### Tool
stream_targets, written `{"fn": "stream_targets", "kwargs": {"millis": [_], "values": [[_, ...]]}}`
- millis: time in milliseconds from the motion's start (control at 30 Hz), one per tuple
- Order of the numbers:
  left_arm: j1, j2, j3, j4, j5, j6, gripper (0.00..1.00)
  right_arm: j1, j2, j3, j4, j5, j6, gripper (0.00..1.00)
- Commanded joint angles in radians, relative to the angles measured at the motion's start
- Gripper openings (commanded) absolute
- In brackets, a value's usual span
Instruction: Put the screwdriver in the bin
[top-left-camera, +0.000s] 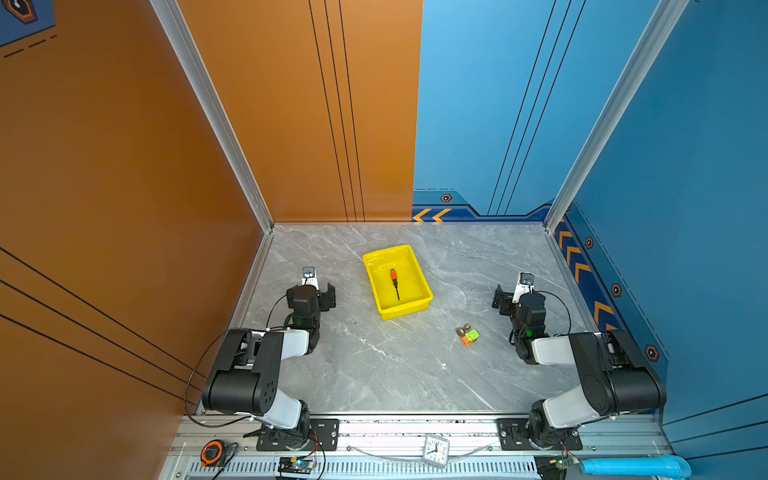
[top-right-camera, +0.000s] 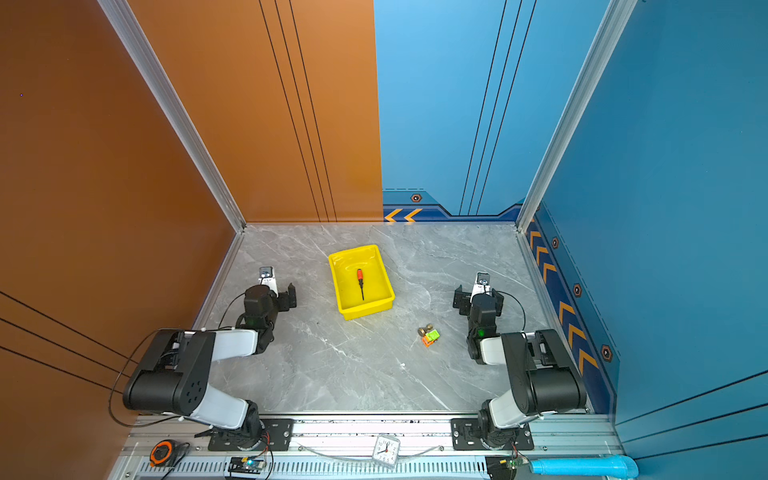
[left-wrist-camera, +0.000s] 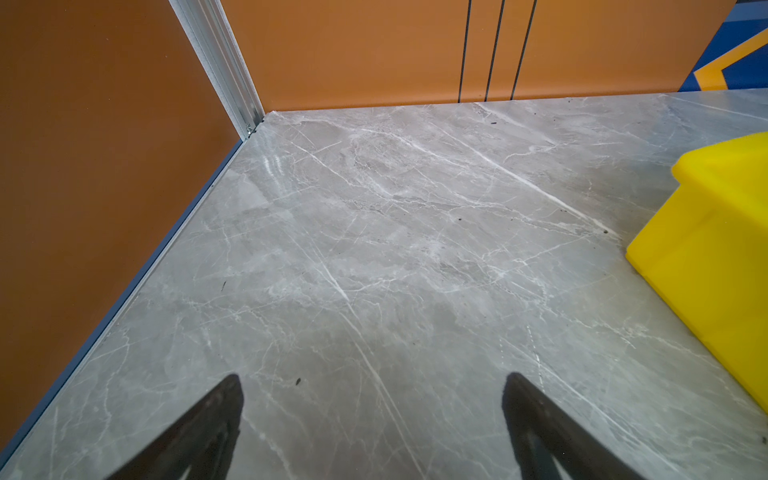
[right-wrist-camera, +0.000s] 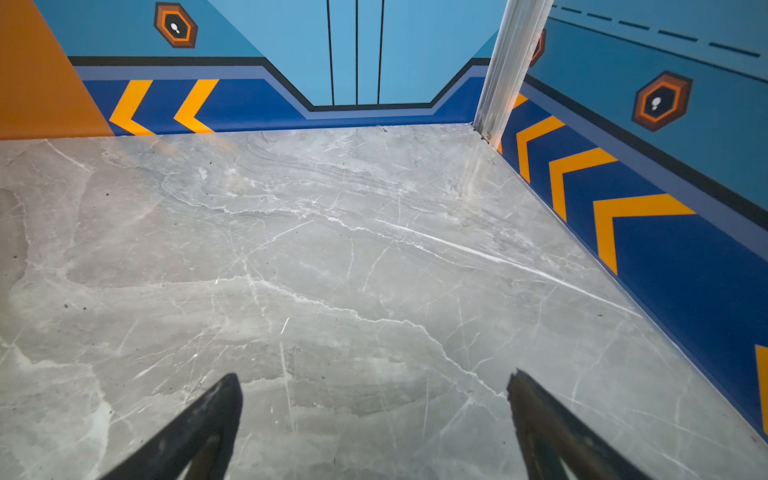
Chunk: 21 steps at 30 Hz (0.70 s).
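Lying flat inside the bin (top-left-camera: 405, 311), handle toward twelve o'clock, the screwdriver (top-left-camera: 394, 282) was free of both claws. Left claw (left-wrist-camera: 372, 376), at the bin's nine o'clock, and right claw (right-wrist-camera: 374, 376), at three, stood released and empty. Task judged complete; nothing outstanding.

My right gripper (right-wrist-camera: 374, 376) stands with its jaws spread wide. Between my two black fingers (right-wrist-camera: 199, 424) only the grey marble tabletop (right-wrist-camera: 332, 249) shows, veined white and speckled with dark flecks. Ahead, the tabletop runs to a corner, where an aluminium post (right-wrist-camera: 509, 62) joins two blue walls (right-wrist-camera: 415, 41) banded with orange chevrons (right-wrist-camera: 640, 205) and hexagon badges (right-wrist-camera: 661, 101). An orange panel (right-wrist-camera: 37, 83) adjoins the far wall.
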Motion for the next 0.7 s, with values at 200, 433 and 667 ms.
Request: {"fn": "stream_targets", "kwargs": {"millis": [200,433,667], "values": [[0.010,0.026,-0.031,0.079,0.039,0.001,0.98,-0.033,0.015,0.030,-0.020,0.021,0.037,1.00],[0.012,0.039,-0.040,0.108,0.044,0.001,0.98,-0.038,0.014,0.029,-0.017,0.020,0.042,1.00],[0.012,0.045,-0.047,0.132,0.045,0.003,0.98,-0.038,0.014,0.027,-0.015,0.021,0.043,1.00]]}}
